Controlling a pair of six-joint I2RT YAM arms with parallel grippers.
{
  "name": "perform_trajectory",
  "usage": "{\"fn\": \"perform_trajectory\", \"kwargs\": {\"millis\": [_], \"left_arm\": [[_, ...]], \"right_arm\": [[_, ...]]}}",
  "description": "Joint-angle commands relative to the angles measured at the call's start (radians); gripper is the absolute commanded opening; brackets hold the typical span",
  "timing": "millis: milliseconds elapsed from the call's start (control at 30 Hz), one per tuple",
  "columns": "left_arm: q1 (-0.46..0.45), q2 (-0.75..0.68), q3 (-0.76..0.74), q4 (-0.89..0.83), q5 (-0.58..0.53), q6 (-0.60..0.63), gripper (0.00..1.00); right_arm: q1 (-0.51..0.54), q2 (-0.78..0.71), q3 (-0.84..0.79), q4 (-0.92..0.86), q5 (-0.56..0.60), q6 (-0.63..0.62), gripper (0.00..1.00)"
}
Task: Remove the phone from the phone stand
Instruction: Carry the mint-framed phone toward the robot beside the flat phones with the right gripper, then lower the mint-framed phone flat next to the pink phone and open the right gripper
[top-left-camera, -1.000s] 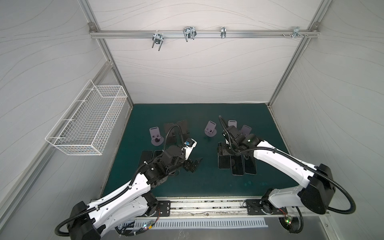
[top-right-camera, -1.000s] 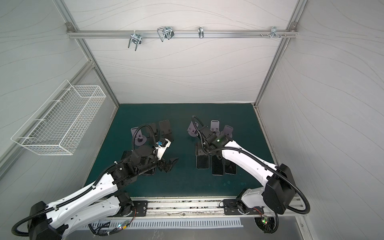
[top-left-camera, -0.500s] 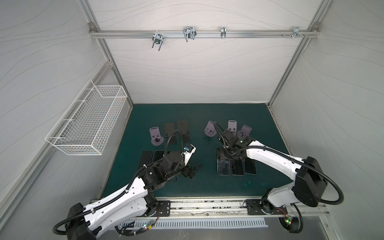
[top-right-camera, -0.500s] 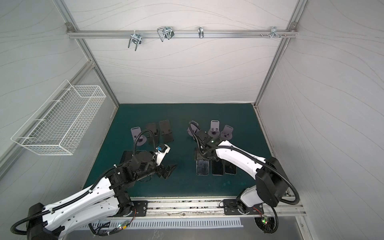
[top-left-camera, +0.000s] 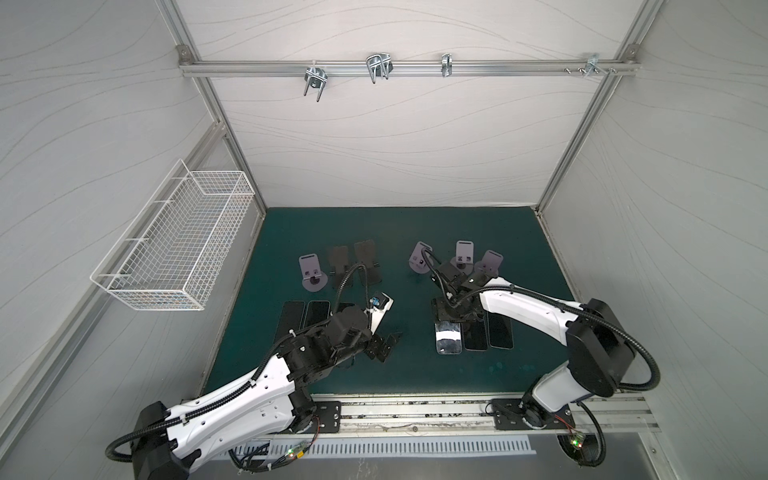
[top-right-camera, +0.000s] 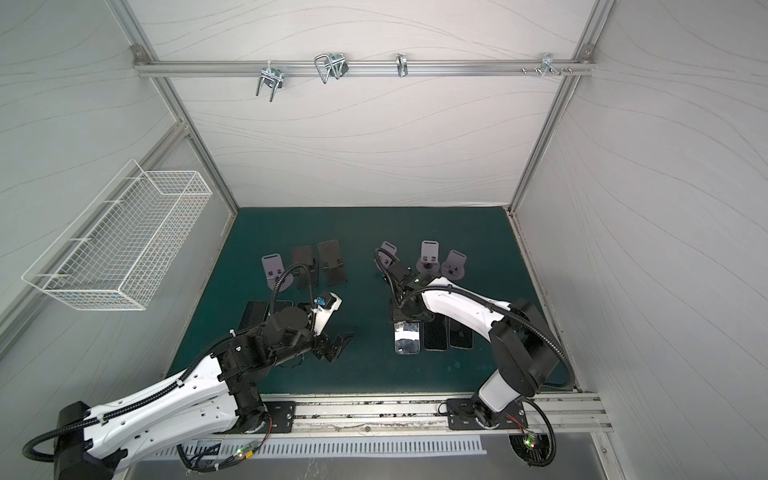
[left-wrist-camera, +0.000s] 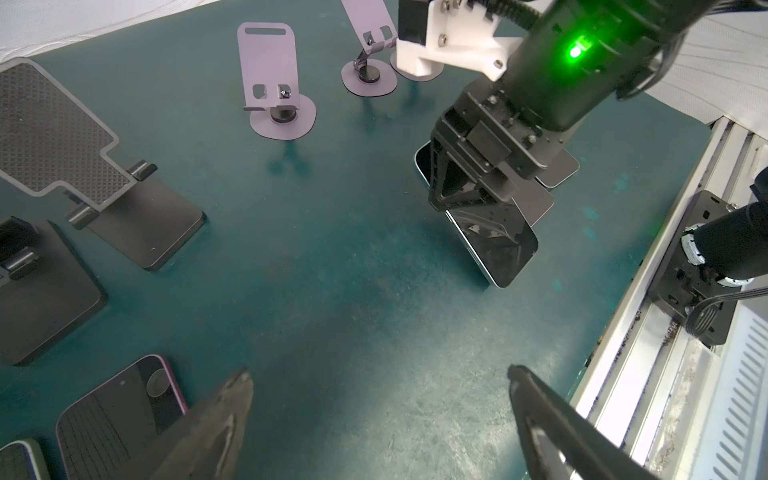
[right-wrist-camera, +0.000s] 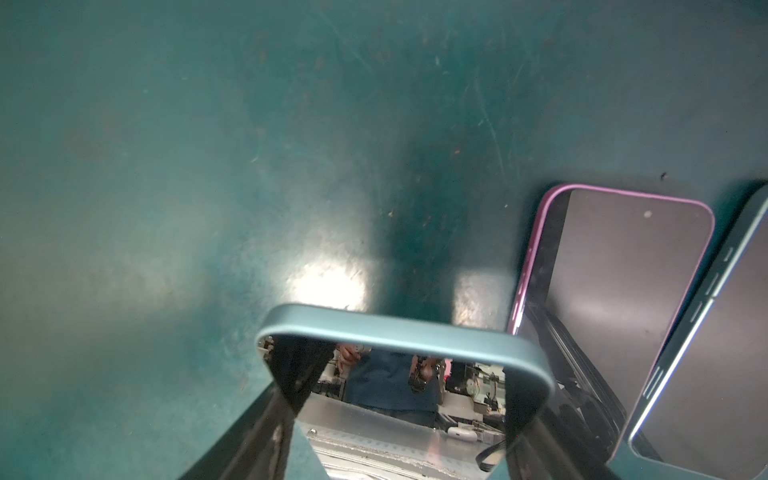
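The phone (right-wrist-camera: 399, 328) has a smooth blue rim and shiny glass. The right gripper (right-wrist-camera: 405, 399) pinches it (the left gripper (left-wrist-camera: 379, 374) gapes wide).

The right hand (top-left-camera: 455, 312) covers the upper end of the reflective phone (top-left-camera: 448, 341), leftmost of three lying side by side at centre-right. The left hand (top-left-camera: 384, 345), jaws spread, hangs over the table (top-left-camera: 415, 382) at lower centre. A lilac phone stand (top-left-camera: 419, 258) stands just up-frame of the right hand.
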Motion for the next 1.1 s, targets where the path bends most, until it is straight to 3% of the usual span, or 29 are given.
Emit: {"fn": "perform_trajectory", "kwargs": {"millis": [0,700,1067], "left_arm": [[-0.009,-0.003,0.023,-0.001,-0.028,-0.012,0.97],[-0.012,0.115,0.118,-0.009,-0.018,0.111,0.99],[-0.010,0.101,0.117,-0.021,-0.047,0.079,0.99]], "right_arm": [[-0.011,0.036,0.020,0.018,-0.010,-0.010,0.46],[-0.077,0.206,0.116,0.005,-0.015,-0.034,0.47],[-0.088,0.240,0.089,0.012,-0.018,-0.035,0.50]]}}
